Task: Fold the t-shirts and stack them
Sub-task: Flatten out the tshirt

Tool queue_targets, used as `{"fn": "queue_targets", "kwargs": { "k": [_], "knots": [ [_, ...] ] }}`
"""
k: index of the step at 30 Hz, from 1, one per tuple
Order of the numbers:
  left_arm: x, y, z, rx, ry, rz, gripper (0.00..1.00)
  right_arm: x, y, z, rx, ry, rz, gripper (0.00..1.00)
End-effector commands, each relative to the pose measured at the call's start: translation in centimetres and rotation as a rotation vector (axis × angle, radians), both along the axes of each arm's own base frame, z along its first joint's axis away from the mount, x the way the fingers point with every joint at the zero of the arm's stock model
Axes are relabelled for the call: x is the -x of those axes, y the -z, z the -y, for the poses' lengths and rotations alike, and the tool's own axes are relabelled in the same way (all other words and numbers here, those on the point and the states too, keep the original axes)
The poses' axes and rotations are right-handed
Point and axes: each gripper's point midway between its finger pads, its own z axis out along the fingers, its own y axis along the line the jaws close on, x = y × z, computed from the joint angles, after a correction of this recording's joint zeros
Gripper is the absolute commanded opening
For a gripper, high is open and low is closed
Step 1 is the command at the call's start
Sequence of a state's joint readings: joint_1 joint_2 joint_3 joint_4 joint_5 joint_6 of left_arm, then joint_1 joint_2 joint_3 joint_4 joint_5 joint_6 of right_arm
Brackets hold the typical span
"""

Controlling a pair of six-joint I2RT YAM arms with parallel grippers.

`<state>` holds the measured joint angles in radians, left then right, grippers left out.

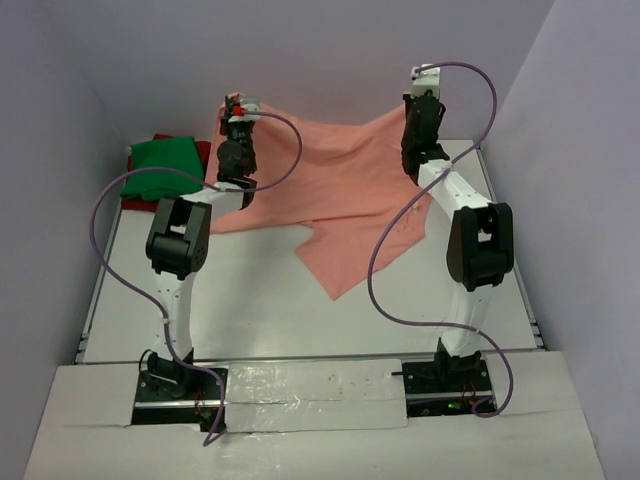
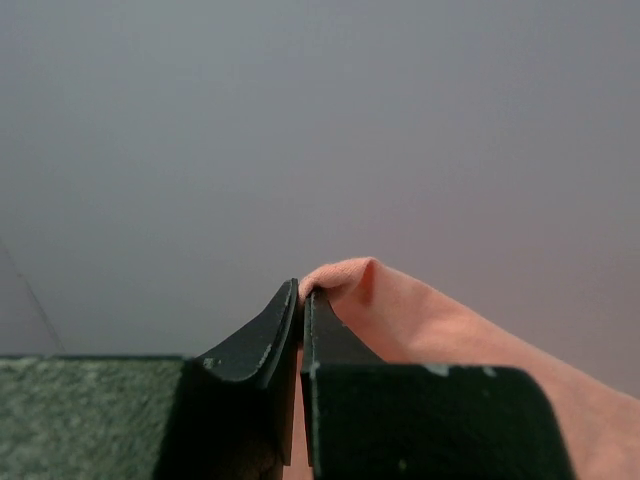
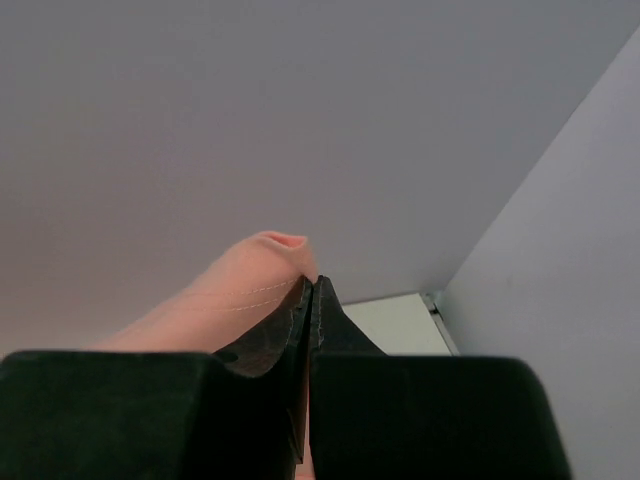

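**White table in a walled booth: pink shirt hung by two pinched edges**

Pale grey-violet walls close in a white table on three sides. Along its far edge the salmon-pink t-shirt is lifted between both arms. Its upper hem is stretched across and its lower part trails onto the table, with one skewed flap reaching toward the middle.

The left gripper is closed on a small fold of pink cloth, and only a thin ridge shows above its fingertips. The right gripper is pinched the same way on another edge, with a stitched seam just below the tips. Near the far-left corner the green t-shirt lies folded on the dark red t-shirt. That pile sits just beside the left arm's elbow.

The main risks, as I judge them:
- **Shallow grips.** Both holds take little cloth, so a pull outward or a quick swing could slip a corner free and drop that side in a heap.
- **The slanted flap.** It may tuck under itself when the shirt is laid down, leaving a crooked fold.
- **The nearby pile.** A leftward sweep of the left arm or the hanging cloth could nudge or drag it.
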<state>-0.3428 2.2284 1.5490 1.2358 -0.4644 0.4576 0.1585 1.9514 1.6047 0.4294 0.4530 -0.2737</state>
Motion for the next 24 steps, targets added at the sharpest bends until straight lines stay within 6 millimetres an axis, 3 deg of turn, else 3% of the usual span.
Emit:
{"fn": "queue_targets", "kwargs": {
  "k": [1,4,5,6,7,8,9,11,13,14,16,17,18,20,21,22,23,24],
  "knots": [
    [0.7,-4.3,-2.8,0.073,-0.093,0.186,0.0,-0.8,-4.9,1.0,-0.04,0.052,0.221,0.0],
    [0.1,-4.0,-3.7,0.077,-0.142,0.216,0.0,-2.2,-4.0,0.7,-0.027,0.037,0.19,0.0],
    [0.1,-4.0,-3.9,0.083,-0.154,0.221,0.05,-2.5,-3.7,0.7,-0.032,0.035,0.175,0.05],
    [-0.4,-3.3,-4.0,0.085,-0.16,0.209,0.18,-3.3,-3.0,0.1,-0.03,0.002,0.128,0.18],
    [-0.8,-3.4,-3.8,0.079,-0.157,0.195,0.33,-3.7,-2.5,-0.3,-0.046,-0.025,0.107,0.39],
    [-1.2,-3.0,-3.5,0.069,-0.148,0.173,0.68,-4.0,-2.1,-0.6,-0.049,-0.051,0.085,0.78],
    [-1.4,-2.7,-3.5,0.068,-0.147,0.154,0.82,-4.2,-0.6,-1.1,-0.047,-0.073,0.02,0.86],
    [-1.4,-2.4,-3.3,0.049,-0.148,0.134,0.99,-4.2,-0.5,-2.2,-0.064,-0.136,-0.005,1.0],
    [-0.8,-2.7,-3.4,0.026,-0.144,0.125,0.99,-3.3,-0.4,-3.4,-0.086,-0.198,-0.048,1.0],
    [0.0,-4.0,-3.6,0.032,-0.145,0.143,0.99,-2.9,-0.3,-4.1,-0.09,-0.234,-0.073,1.0],
    [0.7,-3.7,-3.9,0.019,-0.149,0.105,0.99,-1.0,-0.6,-5.7,-0.104,-0.303,-0.15,1.0],
    [2.3,-6.2,-4.7,0.042,-0.16,0.137,0.99,-0.2,-0.7,-6.4,-0.11,-0.335,-0.177,1.0],
    [3.1,-5.0,-5.1,0.033,-0.167,0.095,0.99,1.9,-0.5,-7.1,-0.112,-0.368,-0.254,1.0],
    [4.7,-5.1,-5.8,0.058,-0.167,0.043,0.99,4.4,-0.1,-8.4,-0.135,-0.431,-0.311,0.99],
    [6.9,-6.4,-6.5,0.07,-0.157,0.021,0.99,6.9,0.5,-9.2,-0.138,-0.459,-0.372,0.98],
    [7.6,-6.5,-6.4,0.119,-0.118,-0.013,0.99,8.2,0.9,-9.5,-0.148,-0.47,-0.4,0.97],
    [9.3,-5.8,-6.7,0.104,-0.078,-0.122,0.99,10.7,2.1,-10.1,-0.16,-0.508,-0.47,0.97],
    [9.9,-5.1,-6.2,0.1,-0.023,-0.191,0.99,12.0,3.1,-10.7,-0.17,-0.533,-0.512,0.96]
  ]
}}
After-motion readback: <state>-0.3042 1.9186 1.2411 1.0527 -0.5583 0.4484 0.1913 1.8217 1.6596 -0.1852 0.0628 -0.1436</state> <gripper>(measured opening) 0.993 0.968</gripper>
